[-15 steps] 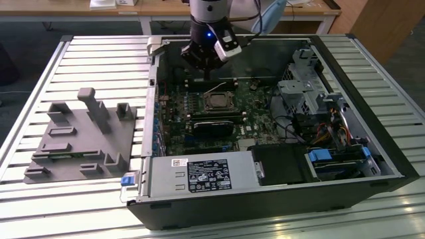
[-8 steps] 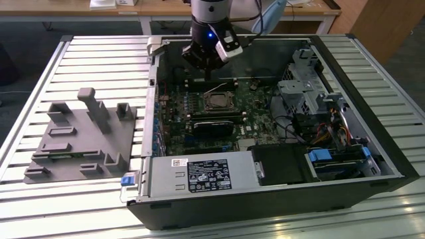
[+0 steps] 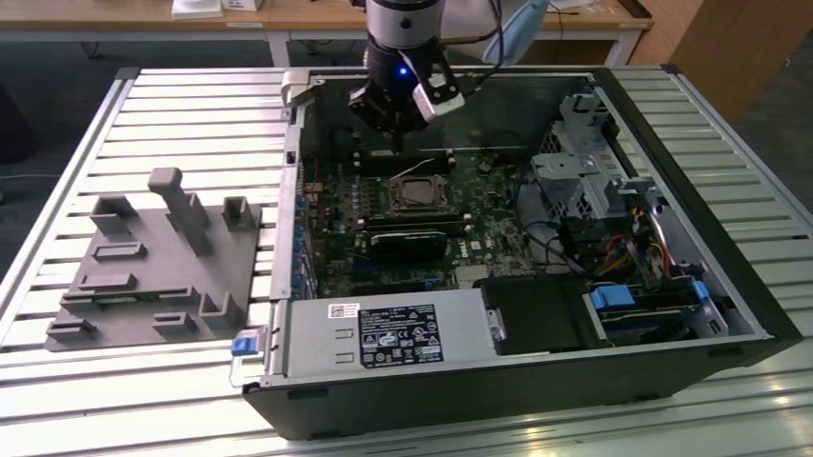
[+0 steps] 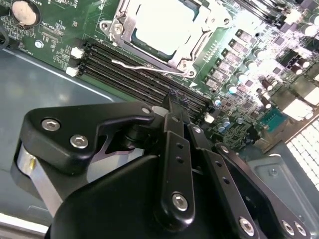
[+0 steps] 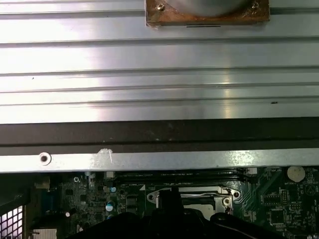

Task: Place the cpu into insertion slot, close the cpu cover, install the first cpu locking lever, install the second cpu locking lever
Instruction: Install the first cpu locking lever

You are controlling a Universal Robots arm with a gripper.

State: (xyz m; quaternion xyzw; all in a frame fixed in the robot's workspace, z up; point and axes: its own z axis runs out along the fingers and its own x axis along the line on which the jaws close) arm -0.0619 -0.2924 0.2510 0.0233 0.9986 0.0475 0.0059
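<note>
The cpu [image 4: 158, 24] shows its pale metal top inside the insertion slot [image 3: 417, 196] on the green board. The silvery cpu cover [image 4: 121, 26] lies down around it as a frame. A thin wire locking lever [image 4: 143, 67] sticks out along the socket's edge, apart from the frame. My gripper [image 4: 172, 101] hangs over the memory slots just beside the socket, fingers pressed together with nothing between them. In the exterior view the gripper [image 3: 402, 145] hovers just behind the socket. The first wrist view shows the socket [image 5: 202, 197] under the dark gripper [image 5: 169, 200].
The open computer case [image 3: 711, 219] stands on a slatted metal table [image 3: 190, 105]. A black card [image 3: 409, 238] sits in front of the socket, and drive cages and cables [image 3: 610, 190] fill the exterior view's right. A grey fixture block [image 3: 159, 262] lies at the exterior view's left.
</note>
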